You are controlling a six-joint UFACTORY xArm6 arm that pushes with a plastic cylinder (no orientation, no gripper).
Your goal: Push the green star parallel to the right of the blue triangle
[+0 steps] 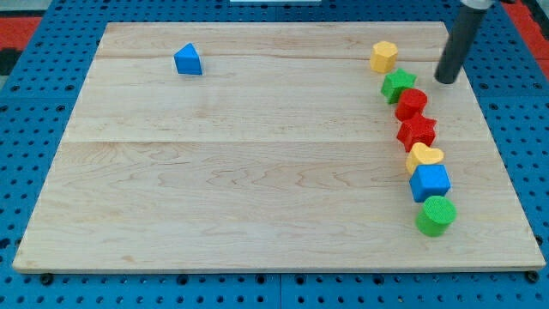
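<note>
One tool, my tip (445,80), bare, holding nothing, just right of green star (398,85).

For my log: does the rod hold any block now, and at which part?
Nothing is held. My tip stands free, just to the view's right of the green star, not touching it.
</note>
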